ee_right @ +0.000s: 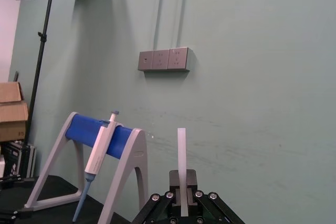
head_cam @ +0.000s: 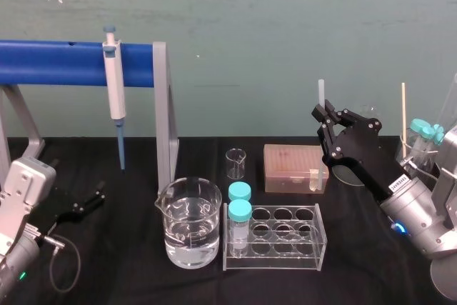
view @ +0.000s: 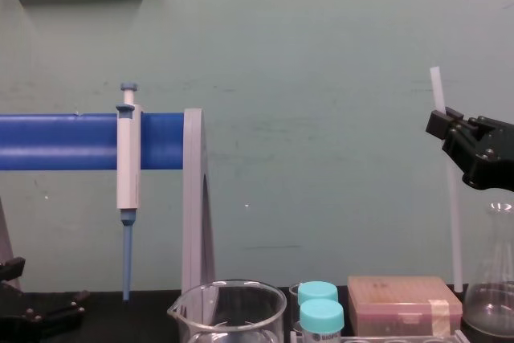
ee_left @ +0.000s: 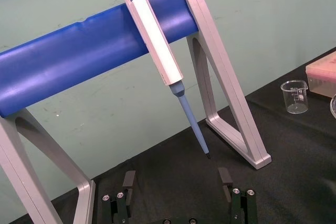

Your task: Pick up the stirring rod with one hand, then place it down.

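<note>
The thin, translucent white stirring rod (view: 454,198) stands nearly upright at the table's right side, its top poking above the right gripper (head_cam: 327,113). A pink tip box (head_cam: 293,168), a test tube rack (head_cam: 275,237) and a water-filled beaker (head_cam: 189,233) sit nearby. The right gripper's black fingers are clamped on the rod's upper part, while the left gripper (head_cam: 86,201) rests low at the left with fingers spread.

Right tool (head_cam: 327,113) high, closed; left tool (head_cam: 84,201) low, spread.
</note>
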`<state>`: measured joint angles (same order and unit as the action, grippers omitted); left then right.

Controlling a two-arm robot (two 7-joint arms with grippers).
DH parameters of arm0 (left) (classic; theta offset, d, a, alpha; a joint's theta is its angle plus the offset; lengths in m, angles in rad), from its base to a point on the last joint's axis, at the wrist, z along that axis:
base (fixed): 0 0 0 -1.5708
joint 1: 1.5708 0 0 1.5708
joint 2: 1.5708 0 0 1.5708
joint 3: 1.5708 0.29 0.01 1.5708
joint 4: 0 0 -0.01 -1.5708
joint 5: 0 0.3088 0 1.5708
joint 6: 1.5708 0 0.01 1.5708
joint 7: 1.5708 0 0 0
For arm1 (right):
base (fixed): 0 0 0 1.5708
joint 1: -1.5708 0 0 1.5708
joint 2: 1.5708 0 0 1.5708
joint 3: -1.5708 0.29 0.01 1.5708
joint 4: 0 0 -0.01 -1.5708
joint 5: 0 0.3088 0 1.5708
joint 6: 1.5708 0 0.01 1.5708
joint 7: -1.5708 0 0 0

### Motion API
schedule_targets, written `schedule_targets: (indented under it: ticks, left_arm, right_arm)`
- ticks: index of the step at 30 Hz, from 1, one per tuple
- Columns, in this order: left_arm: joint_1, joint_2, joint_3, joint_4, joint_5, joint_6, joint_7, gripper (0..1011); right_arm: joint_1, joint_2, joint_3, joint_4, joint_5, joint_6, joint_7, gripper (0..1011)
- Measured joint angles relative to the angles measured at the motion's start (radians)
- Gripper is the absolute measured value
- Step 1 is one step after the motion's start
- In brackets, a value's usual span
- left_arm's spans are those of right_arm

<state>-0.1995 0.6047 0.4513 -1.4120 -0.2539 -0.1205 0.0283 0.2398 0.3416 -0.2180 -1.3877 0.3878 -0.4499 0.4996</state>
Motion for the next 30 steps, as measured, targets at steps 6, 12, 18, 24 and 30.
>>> schedule_targets:
  ticks: [6,12,18,24,30]
  left_arm:
    - [0.000,0.000,0.000,0.000,0.000,0.000,0.000,1000]
    - [0.000,0.000,0.000,0.000,0.000,0.000,0.000,1000]
    - [0.000,0.000,0.000,0.000,0.000,0.000,0.000,1000]
    - [0.000,0.000,0.000,0.000,0.000,0.000,0.000,1000]
    - [0.000,0.000,0.000,0.000,0.000,0.000,0.000,1000]
  right_arm:
    - [0.000,0.000,0.000,0.000,0.000,0.000,0.000,66]
    - [0.000,0.000,0.000,0.000,0.000,0.000,0.000,66]
    - [0.001,-0.005,0.003,0.003,0.000,0.003,0.012,65]
    - [0.008,-0.013,0.000,0.017,0.012,0.013,0.036,66]
    - [0.014,-0.018,-0.009,0.031,0.027,0.026,0.055,65]
